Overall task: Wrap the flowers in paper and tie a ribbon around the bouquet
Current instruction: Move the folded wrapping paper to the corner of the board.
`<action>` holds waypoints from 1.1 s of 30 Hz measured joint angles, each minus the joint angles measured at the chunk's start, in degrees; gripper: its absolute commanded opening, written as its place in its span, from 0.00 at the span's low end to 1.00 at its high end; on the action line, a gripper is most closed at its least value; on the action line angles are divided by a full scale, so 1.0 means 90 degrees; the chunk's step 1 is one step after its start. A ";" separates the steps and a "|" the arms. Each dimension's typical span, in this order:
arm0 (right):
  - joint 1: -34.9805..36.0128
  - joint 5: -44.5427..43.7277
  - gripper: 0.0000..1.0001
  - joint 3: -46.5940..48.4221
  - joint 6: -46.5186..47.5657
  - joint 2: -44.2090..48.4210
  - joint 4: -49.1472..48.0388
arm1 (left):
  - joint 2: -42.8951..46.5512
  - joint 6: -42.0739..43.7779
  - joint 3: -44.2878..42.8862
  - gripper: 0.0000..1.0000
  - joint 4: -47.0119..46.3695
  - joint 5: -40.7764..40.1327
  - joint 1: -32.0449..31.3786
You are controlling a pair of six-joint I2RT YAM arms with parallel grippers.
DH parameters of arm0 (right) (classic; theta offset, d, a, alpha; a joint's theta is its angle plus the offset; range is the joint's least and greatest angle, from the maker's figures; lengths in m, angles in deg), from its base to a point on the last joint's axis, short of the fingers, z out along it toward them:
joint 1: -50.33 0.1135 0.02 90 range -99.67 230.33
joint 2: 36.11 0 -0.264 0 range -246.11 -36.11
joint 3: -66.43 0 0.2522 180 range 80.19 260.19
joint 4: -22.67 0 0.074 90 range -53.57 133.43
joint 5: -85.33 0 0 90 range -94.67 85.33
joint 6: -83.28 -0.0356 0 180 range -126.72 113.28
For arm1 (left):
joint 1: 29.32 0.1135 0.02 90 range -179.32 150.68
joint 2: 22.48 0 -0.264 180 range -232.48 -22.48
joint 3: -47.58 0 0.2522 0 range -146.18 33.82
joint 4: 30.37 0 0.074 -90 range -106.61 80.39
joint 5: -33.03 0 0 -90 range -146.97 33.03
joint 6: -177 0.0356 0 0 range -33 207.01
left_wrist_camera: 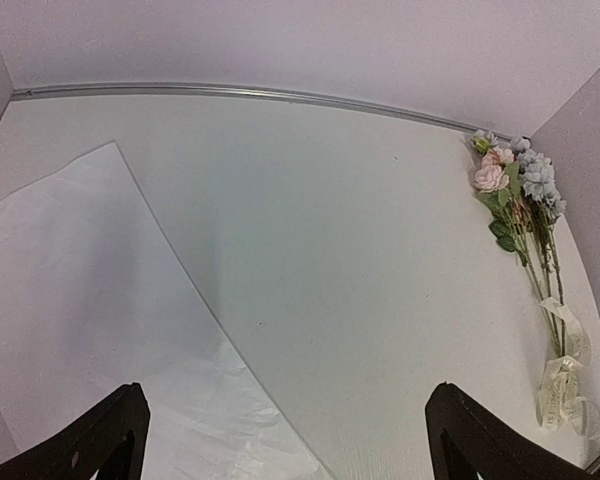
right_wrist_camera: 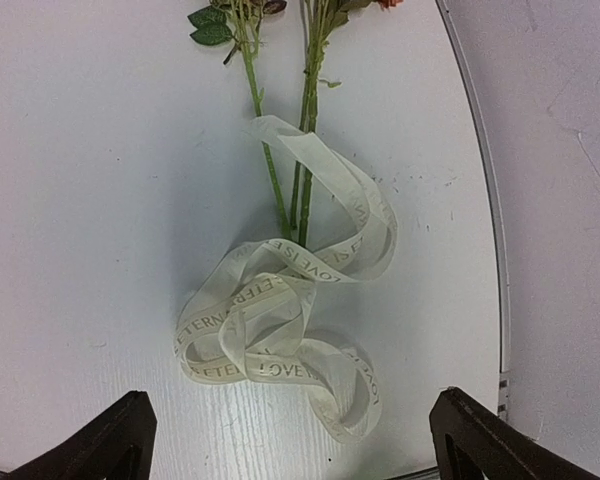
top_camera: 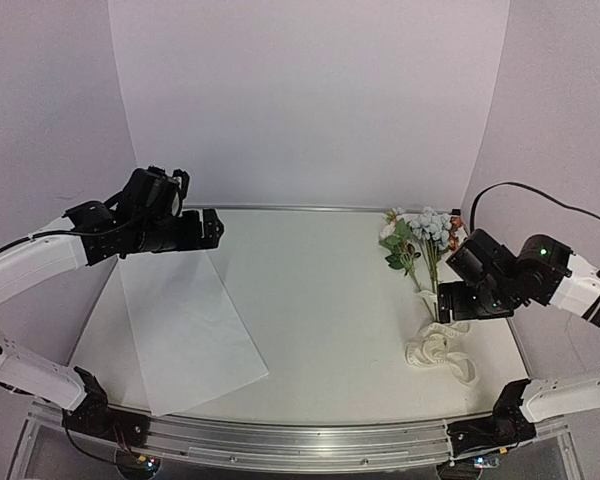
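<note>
Enclosing white table (top_camera: 320,300), pale walls (top_camera: 310,100); paper (top_camera: 190,320) left, flowers (top_camera: 420,235), ribbon (top_camera: 440,352) right.

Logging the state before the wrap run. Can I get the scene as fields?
paper: flat, left side, nothing on it
flowers: lying at far right, apart from paper, blooms at the far end
ribbon: loose heap at the stem ends, one loop across the stems, untied
left gripper: open, empty, above paper's far edge
right gripper: open, empty, above stem ends and ribbon
</note>
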 measured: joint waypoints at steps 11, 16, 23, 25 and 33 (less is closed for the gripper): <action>0.0000 0.0157 0.98 0.0282 -0.0221 -0.0264 0.0174 | 0.0272 -0.0415 0.0549 1.00 0.0083 -0.0053 0.0630; 0.0000 0.0477 0.98 0.0624 -0.0152 -0.0612 0.0168 | 0.0138 -0.0682 0.1136 1.00 0.0048 0.0134 0.1601; 0.0000 0.0999 0.98 0.0829 0.0051 -0.1130 0.0096 | -0.0485 -0.1047 0.1657 1.00 -0.0333 0.0361 0.2131; 0.0000 0.1137 0.98 0.0903 0.0136 -0.1353 0.0037 | -0.0695 -0.1189 0.1791 1.00 -0.0441 0.0469 0.2242; 0.0000 0.1669 0.98 0.1086 0.0403 -0.2037 -0.0321 | -0.1156 -0.1733 0.2379 1.00 -0.0819 0.0617 0.2821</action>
